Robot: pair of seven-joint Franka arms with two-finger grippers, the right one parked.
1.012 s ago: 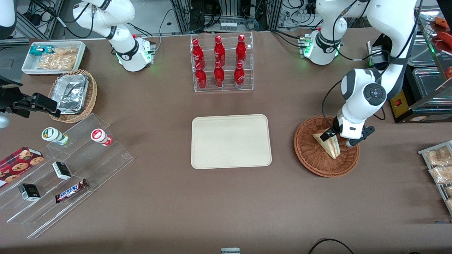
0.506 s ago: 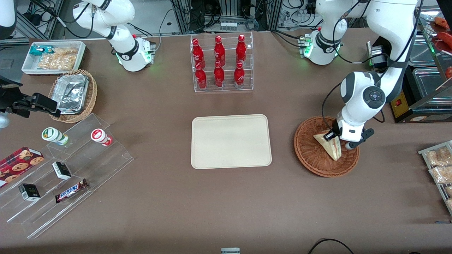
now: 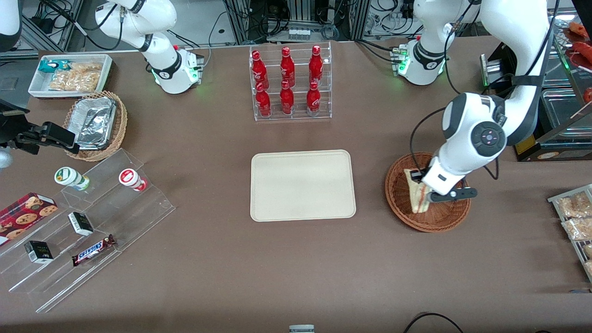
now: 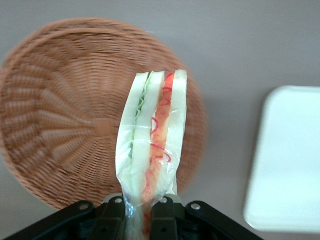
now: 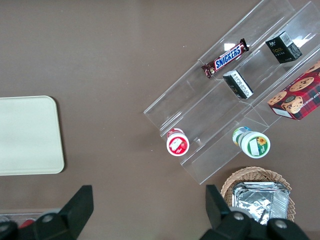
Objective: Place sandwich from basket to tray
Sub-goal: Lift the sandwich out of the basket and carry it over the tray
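One sandwich [image 4: 152, 145] between tool [image 4: 139, 210] fingers.

Glossy clear film, crinkled where it bunches, wraps the sandwich [image 4: 151, 150], soft pale bread showing through it, and the gripper [image 4: 137, 210], matt black hard plastic, is clamped on the wrapped end above the basket [image 4: 65, 120]. That basket is rough reddish-brown woven wicker, ribbed strand over strand. The tray [image 3: 303, 185] looks smooth, matt cream plastic, and the table [image 3: 296, 268] under it all is a dull brown, finely textured surface.
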